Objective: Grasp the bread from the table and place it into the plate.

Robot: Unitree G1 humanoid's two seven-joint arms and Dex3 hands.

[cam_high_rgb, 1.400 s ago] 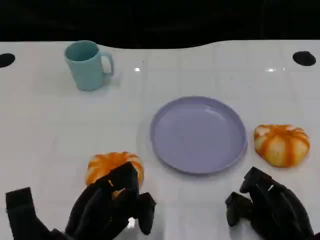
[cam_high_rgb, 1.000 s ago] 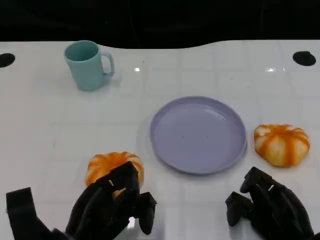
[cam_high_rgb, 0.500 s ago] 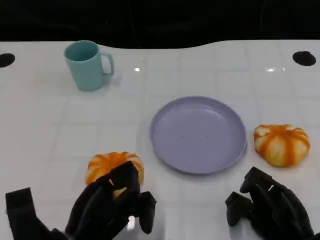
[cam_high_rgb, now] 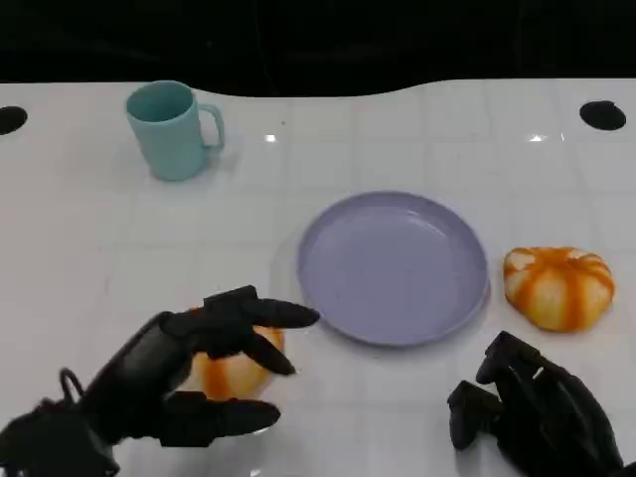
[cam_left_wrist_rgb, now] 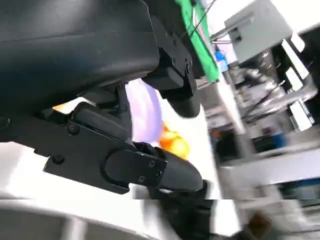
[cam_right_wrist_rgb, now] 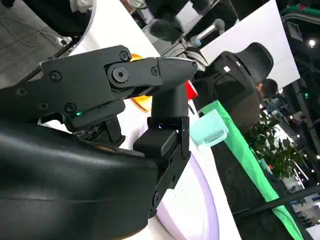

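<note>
So the left robot hand (cam_high_rgb: 189, 373) is what moved here. Before, it sat curled up low at the near edge of the counter, just in front of the left bread roll (cam_high_rgb: 234, 373). Now it has swung up and forward and spread open, with the upper fingers (cam_high_rgb: 260, 315) stretched over the top of the roll toward the plate (cam_high_rgb: 393, 266) and a lower finger lying along the near side of the roll. More of the roll is covered than before.
</note>
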